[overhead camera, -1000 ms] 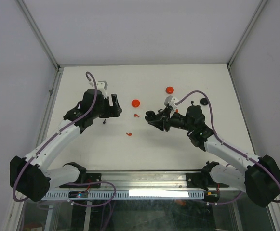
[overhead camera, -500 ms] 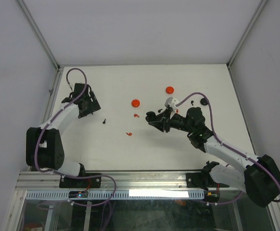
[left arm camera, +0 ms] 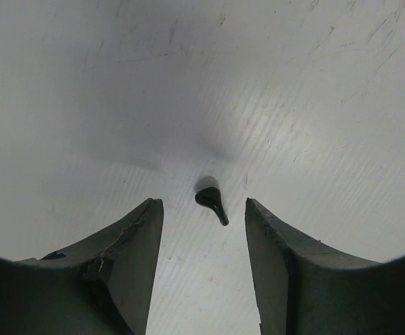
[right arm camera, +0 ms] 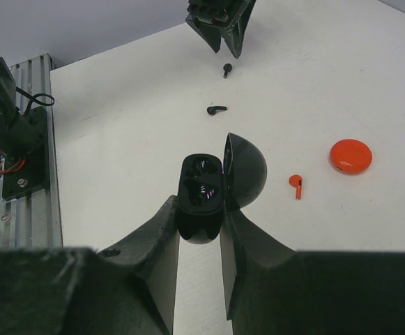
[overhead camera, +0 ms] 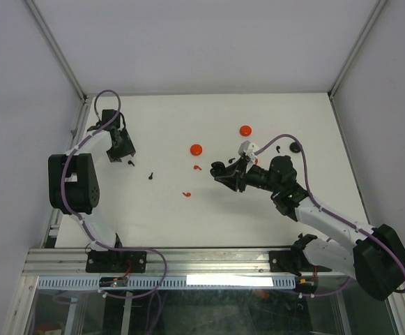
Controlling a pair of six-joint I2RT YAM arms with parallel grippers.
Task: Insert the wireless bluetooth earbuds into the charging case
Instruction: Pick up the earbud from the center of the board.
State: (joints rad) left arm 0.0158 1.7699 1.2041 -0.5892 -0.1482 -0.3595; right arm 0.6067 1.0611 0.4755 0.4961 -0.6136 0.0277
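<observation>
A black earbud lies on the white table just ahead of the tips of my left gripper, whose jaws stand open on either side of it without touching it. From above, that gripper is at the far left of the table, with the earbud beside it. My right gripper is shut on the black charging case, whose lid is open; both sockets look empty. A second black earbud and two red earbuds lie between the arms.
Two red discs sit toward the back of the table. A black disc and another small black piece lie behind the right arm. The left arm is folded back close to the left wall rail.
The left arm has swung from the table's middle to its far left and folded back, and its jaws have narrowed. The right arm and case have not moved.
</observation>
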